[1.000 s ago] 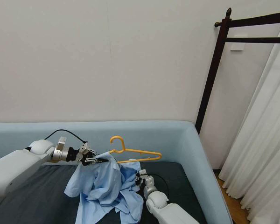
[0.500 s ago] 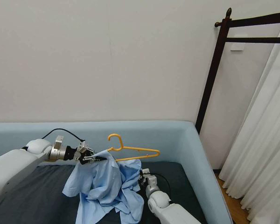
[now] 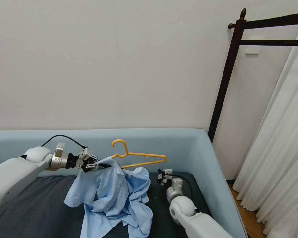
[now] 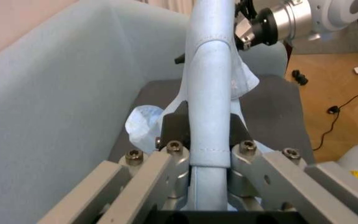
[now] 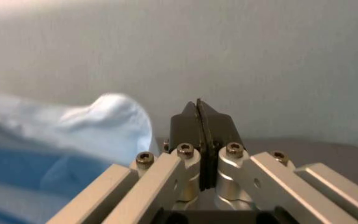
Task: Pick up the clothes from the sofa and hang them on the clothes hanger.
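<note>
Count: one light-blue shirt point(image 3: 111, 191), one orange hanger point(image 3: 139, 159), one dark wooden clothes rack point(image 3: 223, 84), two grippers.

Left gripper point(image 3: 97, 166): we see its jaws clenched on a fold of the shirt near the collar, just beside the hanger's hook. The shirt is held up above the dark seat of the sofa point(image 3: 184, 144) and its lower folds drape toward the cushion. The hanger's bar sticks out of the cloth toward the right.

Right gripper point(image 3: 163, 174): low over the seat, just right of the shirt. Jaws pressed flat together, grasping nothing.

The clothes rack stands well apart, past the sofa's right end, beside one white curtain point(image 3: 283, 148).
</note>
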`<state>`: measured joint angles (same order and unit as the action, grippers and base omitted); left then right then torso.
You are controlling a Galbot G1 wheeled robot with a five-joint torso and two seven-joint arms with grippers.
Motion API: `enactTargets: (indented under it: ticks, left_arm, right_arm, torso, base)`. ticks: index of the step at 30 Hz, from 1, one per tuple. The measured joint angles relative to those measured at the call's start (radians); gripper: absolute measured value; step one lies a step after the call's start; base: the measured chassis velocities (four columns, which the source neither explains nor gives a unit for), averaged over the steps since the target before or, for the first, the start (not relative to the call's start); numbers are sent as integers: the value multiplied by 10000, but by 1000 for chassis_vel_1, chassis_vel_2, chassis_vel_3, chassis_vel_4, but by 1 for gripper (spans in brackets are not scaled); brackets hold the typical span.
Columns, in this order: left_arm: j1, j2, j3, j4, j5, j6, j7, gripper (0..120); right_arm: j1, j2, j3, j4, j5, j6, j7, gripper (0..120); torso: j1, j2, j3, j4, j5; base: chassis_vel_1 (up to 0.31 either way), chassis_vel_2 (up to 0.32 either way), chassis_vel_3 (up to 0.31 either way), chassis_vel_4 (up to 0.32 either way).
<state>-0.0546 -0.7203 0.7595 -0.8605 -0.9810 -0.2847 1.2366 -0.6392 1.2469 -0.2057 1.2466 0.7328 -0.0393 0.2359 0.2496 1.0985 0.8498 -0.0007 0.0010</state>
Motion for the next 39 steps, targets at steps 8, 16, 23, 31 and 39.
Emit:
enactTargets:
  ticks: [8,16,23,31,39]
  left_arm:
    - [97,105,-14,-234,41,13,1,5]
    - [93,275,-8,-616,-31,101,-37,5]
    - [-19,296,62,-773,-41,151,-25,5]
    - [-63,520,180,-1312,-222,190,-58,5]
    - [-16,602,43,-1386,-253,199,-92,5]
  right_arm:
    - [-136,1097,56,-570,704,-678,54,16]
    - [111,2103,247,-1882,683,-1028,248,49]
    - [259,2307,423,-2528,465,-1031,251,73]
    - [399,2560,524,-2873,400,-1051,214,68]
    - [457,2553,447,-2989,391,-959,185,38]
  torso:
    - [1,0,1,8,2]
    - [0,0,1,4,-2]
    - [0,0,1,2,-1]
    - [0,0,0,3,1]
    - [0,-1,1,3,0]
  base:
    - [0,0,0,0]
    - [0,0,0,0]
    - [0,0,0,0]
    - [0,0,0,0]
    - [0,0,0,0]
